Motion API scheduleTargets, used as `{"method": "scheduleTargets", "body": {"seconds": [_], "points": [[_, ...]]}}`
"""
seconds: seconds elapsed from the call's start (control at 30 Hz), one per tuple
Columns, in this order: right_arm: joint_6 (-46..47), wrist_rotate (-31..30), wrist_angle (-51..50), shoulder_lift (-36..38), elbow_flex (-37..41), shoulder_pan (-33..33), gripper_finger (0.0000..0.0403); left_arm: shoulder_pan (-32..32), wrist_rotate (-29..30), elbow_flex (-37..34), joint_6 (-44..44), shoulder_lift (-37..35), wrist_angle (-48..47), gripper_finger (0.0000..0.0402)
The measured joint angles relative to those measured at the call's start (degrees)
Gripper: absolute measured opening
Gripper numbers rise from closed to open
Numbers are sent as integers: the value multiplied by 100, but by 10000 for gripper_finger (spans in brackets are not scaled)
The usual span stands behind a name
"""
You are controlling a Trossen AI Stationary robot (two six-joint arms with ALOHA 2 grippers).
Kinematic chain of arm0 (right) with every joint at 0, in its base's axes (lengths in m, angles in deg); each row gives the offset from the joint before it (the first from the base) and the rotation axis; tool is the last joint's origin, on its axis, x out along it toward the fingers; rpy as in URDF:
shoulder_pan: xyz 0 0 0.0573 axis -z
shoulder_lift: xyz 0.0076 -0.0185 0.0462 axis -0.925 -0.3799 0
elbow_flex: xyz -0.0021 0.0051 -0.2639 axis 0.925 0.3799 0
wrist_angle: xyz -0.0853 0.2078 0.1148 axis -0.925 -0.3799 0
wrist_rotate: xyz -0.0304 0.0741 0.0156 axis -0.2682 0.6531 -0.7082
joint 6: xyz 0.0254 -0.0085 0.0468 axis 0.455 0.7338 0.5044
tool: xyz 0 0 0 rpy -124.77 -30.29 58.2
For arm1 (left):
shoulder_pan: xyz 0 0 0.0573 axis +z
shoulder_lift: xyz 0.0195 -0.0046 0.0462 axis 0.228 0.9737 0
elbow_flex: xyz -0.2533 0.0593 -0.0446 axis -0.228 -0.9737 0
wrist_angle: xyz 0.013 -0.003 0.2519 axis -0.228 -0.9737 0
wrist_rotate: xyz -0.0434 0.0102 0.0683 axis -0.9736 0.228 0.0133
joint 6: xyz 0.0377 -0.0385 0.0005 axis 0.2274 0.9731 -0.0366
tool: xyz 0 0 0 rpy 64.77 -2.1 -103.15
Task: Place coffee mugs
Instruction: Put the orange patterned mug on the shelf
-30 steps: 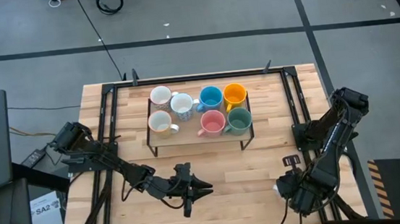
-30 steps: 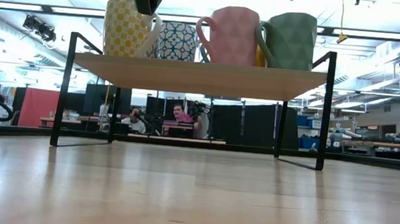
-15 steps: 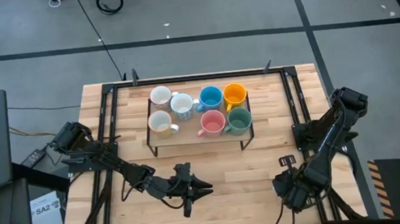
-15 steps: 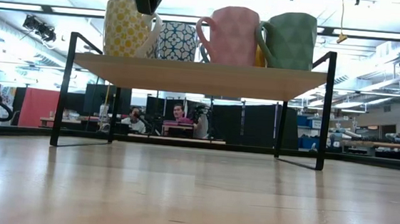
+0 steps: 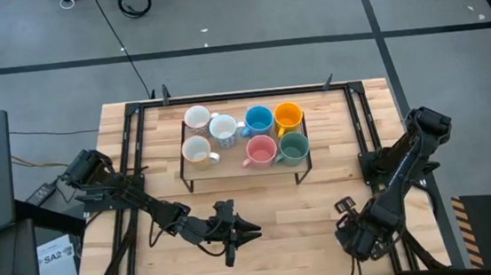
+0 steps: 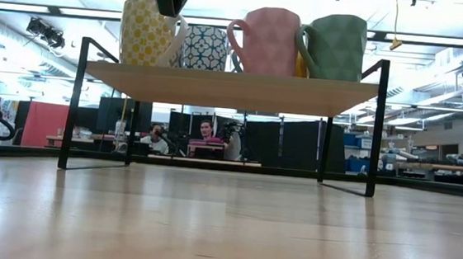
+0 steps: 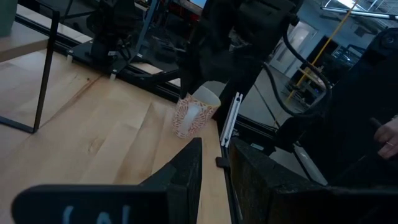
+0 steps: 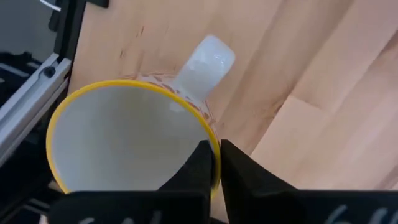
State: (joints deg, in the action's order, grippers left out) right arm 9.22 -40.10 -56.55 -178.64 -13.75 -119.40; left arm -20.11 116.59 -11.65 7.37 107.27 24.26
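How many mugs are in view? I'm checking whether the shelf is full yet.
7. Seven on the rack: three white or cream at left, then blue, orange, pink and green. Correction: that makes seven on the rack, plus one yellow-rimmed mug in the right hand, so 8.

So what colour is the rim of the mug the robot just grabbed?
Yellow; the mug is white inside. The right wrist view shows it best.

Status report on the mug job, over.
Right pincer shut on yellow-rimmed mug wall at table's near right edge. Left pincer idle, near centre. Seven mugs on rack. Nothing in the way.
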Motion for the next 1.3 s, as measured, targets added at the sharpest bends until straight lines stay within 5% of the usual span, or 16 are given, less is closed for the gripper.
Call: {"method": "scheduleTargets", "body": {"seconds": [0.2,0.8,1.3], "points": [[-1262,13,247,0,1,336,28,-1,2,0,-2,0,1,87],[-8040,-490,1287,0,-346,1990,29,12,1,0,-2,0,-1,87],[-8774,-109,1117,-2,-346,2599,28,12,414,0,-165,0,2,101]]}}
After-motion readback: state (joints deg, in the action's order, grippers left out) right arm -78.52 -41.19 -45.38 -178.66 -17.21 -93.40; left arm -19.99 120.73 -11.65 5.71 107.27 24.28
